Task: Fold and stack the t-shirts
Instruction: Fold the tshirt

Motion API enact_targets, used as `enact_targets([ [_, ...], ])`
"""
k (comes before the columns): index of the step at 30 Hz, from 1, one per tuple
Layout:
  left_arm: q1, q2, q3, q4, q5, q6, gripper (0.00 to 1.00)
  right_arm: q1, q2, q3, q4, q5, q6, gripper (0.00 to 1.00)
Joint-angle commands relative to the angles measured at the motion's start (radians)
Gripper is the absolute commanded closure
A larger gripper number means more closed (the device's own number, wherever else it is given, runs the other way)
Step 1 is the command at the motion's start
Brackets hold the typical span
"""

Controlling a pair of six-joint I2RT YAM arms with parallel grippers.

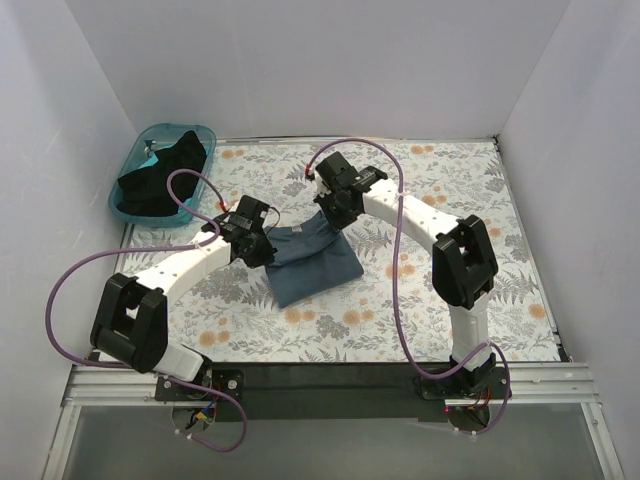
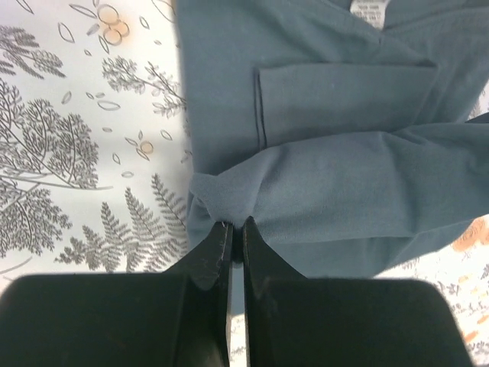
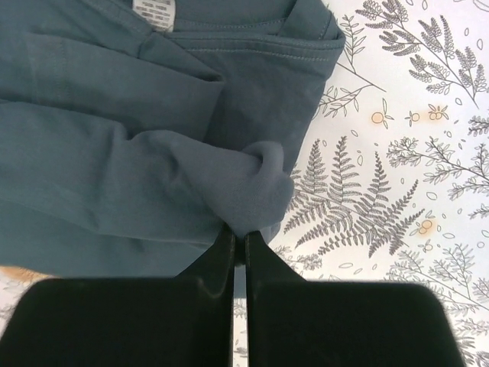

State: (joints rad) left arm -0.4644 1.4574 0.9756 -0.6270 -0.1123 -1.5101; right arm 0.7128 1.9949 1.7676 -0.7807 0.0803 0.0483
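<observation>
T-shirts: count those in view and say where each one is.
2. The blue-grey t-shirt lies partly folded at mid-table; the black t-shirt is bunched in the teal basket, far left. Others may be hidden beneath it.

You have two tees: one blue-grey tee (image 1: 318, 265) at the middle of the table (image 1: 500, 200), one black tee (image 1: 160, 180) at its far left corner. You have one basket (image 1: 150, 131), in that same corner. Two arms, a left arm (image 1: 185, 265) and a right arm (image 1: 420, 215), carry one gripper each: left gripper (image 2: 233, 226), right gripper (image 3: 238, 234). One label (image 3: 153, 11) shows on the blue-grey tee
</observation>
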Motion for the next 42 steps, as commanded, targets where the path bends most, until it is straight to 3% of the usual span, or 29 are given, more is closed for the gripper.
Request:
enact_targets([
  [1, 0.018, -0.002, -0.025, 0.091, -0.061, 0.013, 1.00, -0.016, 0.012, -0.034, 0.107, 0.027, -0.001, 0.99],
  [25, 0.047, 0.096, -0.015, 0.282, -0.136, 0.093, 0.98, -0.093, 0.021, -0.162, 0.230, 0.045, 0.139, 0.89],
  [42, 0.047, 0.089, 0.057, 0.334, -0.078, 0.174, 1.00, -0.101, -0.131, -0.261, 0.279, 0.114, 0.191, 0.99],
])
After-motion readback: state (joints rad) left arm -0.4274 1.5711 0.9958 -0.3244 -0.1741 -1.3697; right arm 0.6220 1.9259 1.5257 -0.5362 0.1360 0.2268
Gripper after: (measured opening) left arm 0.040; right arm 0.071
